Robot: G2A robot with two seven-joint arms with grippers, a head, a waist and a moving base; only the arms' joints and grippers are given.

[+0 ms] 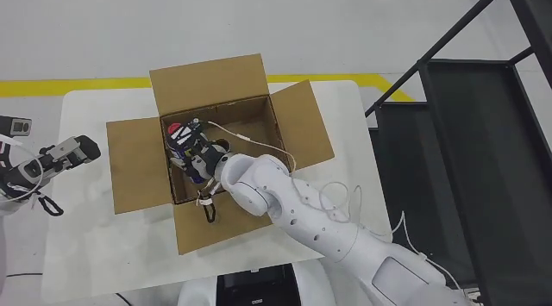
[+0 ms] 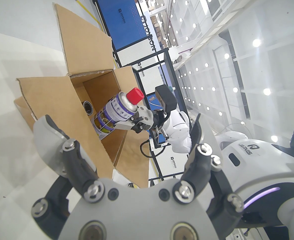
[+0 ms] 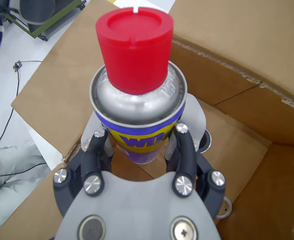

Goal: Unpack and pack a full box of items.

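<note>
Top view, box: The box (image 1: 207,82) is set on the table (image 1: 103,246) with all four flaps spread open.
Top view, right end effector: The right end effector (image 1: 200,154) is seen inside the box opening, clamped around a spray can (image 1: 184,132).
Top view, cable: A white cable (image 1: 259,142) is draped across the opening; it could be snagged on a flap edge if the arm is pulled away.
Top view, left end effector: The left end effector (image 1: 82,147) is held over the table's left edge, near the left flap and clear of the box.
Left wrist view, left end effector: Its fingers are spread wide and nothing is held.
Left wrist view, can: The can is tilted, with the red cap (image 2: 134,96) above the rim and the base below it. The base could be caught on the box wall if it is drawn out sideways.
Left wrist view, remaining item: A round metal item (image 2: 88,106) is left inside; it could be knocked by the can's base.
Right wrist view, grip: The can is pinched just below its shoulder. Slipping or swinging is judged possible, since the wall is smooth and round.
</note>
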